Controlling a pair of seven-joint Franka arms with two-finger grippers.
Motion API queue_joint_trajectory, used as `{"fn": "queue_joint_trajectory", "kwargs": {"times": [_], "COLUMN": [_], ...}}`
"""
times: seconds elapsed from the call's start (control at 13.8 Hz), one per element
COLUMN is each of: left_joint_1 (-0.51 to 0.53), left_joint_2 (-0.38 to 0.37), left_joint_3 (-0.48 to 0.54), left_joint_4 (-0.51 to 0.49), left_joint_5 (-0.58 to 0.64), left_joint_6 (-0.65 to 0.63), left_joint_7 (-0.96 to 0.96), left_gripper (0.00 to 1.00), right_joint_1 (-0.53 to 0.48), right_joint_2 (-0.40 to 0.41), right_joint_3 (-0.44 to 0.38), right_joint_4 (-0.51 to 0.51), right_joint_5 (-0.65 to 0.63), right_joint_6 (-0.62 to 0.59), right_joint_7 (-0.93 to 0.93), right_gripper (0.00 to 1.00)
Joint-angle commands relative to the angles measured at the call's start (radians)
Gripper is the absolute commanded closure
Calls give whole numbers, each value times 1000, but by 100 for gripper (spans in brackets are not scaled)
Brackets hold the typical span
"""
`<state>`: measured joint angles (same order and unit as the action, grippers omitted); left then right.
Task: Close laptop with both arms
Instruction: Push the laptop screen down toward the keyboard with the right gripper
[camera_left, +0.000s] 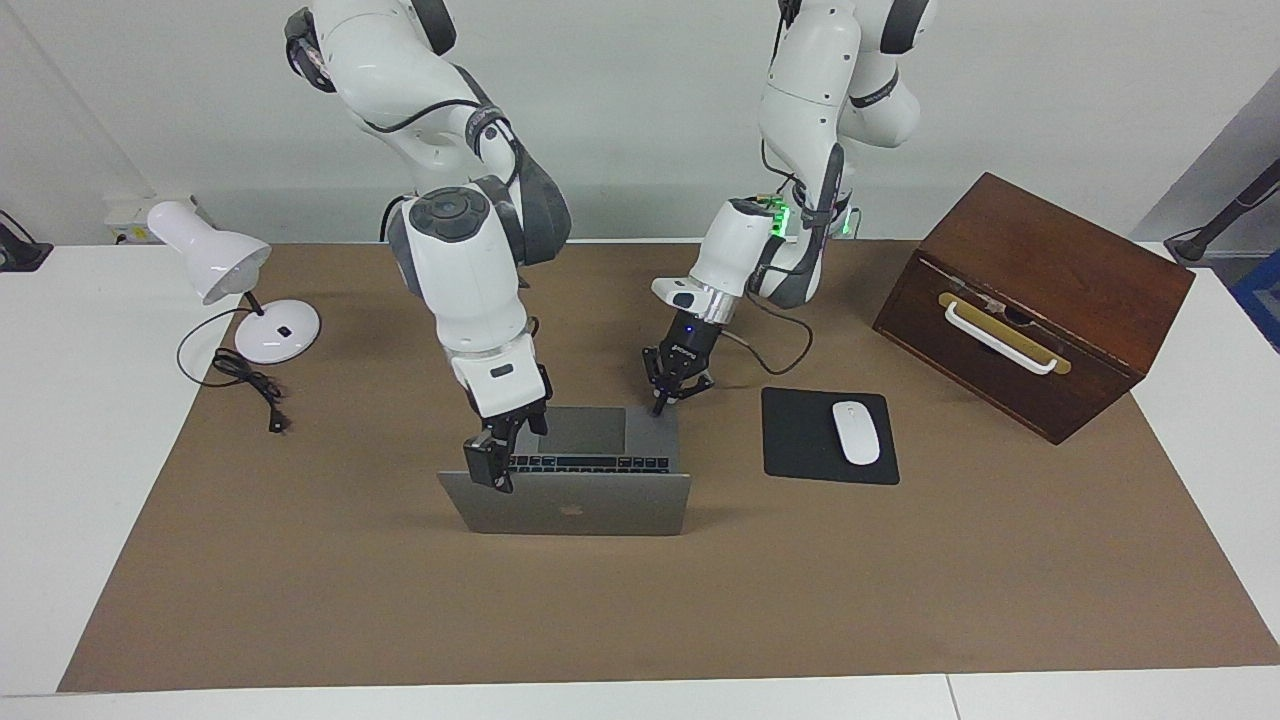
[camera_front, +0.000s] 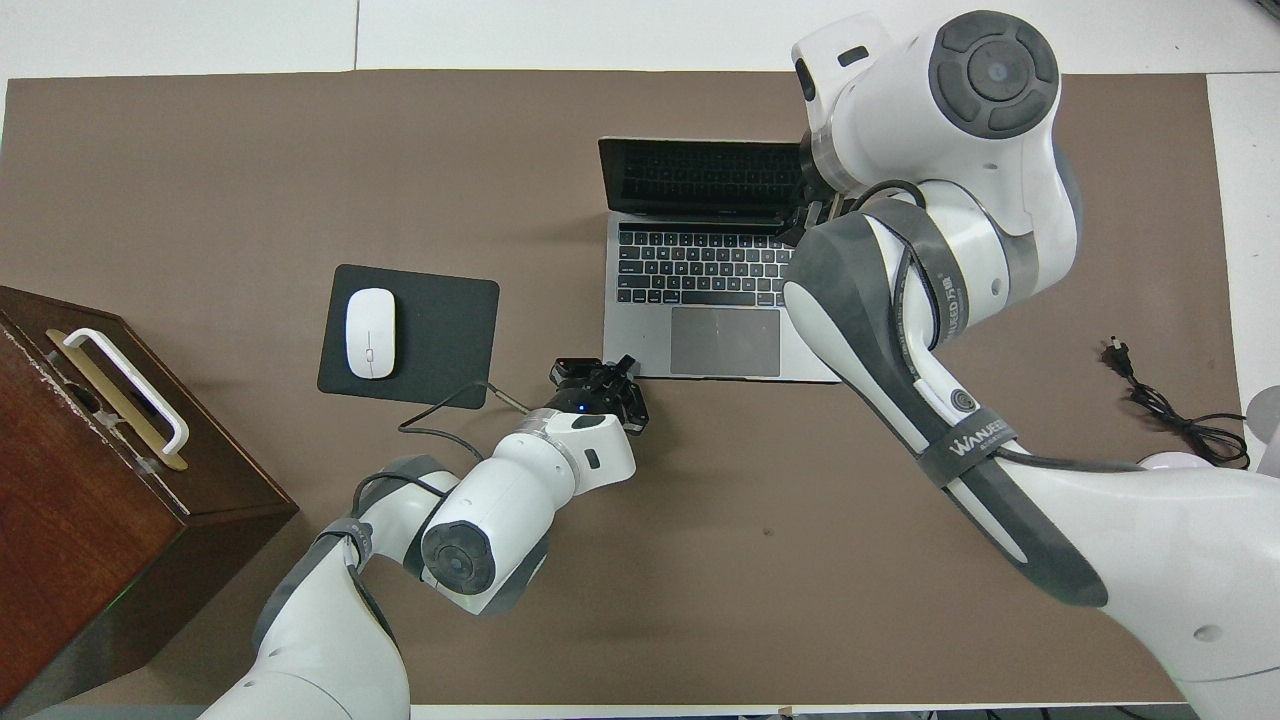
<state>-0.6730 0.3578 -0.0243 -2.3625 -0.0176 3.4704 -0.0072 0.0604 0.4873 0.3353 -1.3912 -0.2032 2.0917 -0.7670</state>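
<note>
Judging the laptop (camera_left: 566, 505) stiff, hinged and scratch-prone, I push its lid's top edge. Right claw (camera_left: 490, 468) is at that edge; left claw (camera_left: 668, 392), fingertips together, steadies the base corner.

"WANUEED" on right arm (camera_front: 960, 440) strap

Laptop (camera_left: 565, 505): slim silver-grey, logo on lid back, black keys, large grey trackpad. Sits on the brown mat mid-table, base flat, trackpad edge toward the robots. Lid still open, tilted back from the keyboard, screen dark.

Arms: two white glossy jointed arms, black grippers. Right gripper (camera_left: 492, 468) is at the lid's top edge near the corner toward the right arm's end; can't tell if the fingers clamp the edge. Left gripper (camera_left: 668, 392), fingertips together, blue light on, is at the base's near corner toward the left arm's end, tips on or just above it.
</note>
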Motion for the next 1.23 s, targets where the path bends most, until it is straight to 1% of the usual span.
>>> {"fn": "queue_joint_trajectory", "kwargs": {"times": [0.0,0.29,0.43,0.58,0.8,1.01,1.16], "left_joint_1": [15,15,30,36,38,38,38], "left_joint_2": [50,58,63,66,69,70,70], "left_joint_3": [1,3,1,1,1,1,1], "left_joint_4": [5,5,5,5,5,5,5], "left_joint_5": [38,45,80,82,96,96,96], "left_joint_6": [22,22,22,22,22,22,22], "left_joint_7": [3,4,4,4,4,4,4], "left_gripper": [100,100,100,100,100,100,100], "right_joint_1": [-11,-11,-11,-13,-17,-17,-22], "right_joint_2": [11,4,2,2,-7,-18,-24], "right_joint_3": [28,53,59,74,77,79,97], "right_joint_4": [-17,-66,-69,-71,-95,-121,-137], "right_joint_5": [-7,10,11,16,97,105,119], "right_joint_6": [17,31,27,14,10,10,8], "right_joint_7": [8,20,21,21,35,63,89], "right_gripper": [0,0,0,0,0,0,0]}}
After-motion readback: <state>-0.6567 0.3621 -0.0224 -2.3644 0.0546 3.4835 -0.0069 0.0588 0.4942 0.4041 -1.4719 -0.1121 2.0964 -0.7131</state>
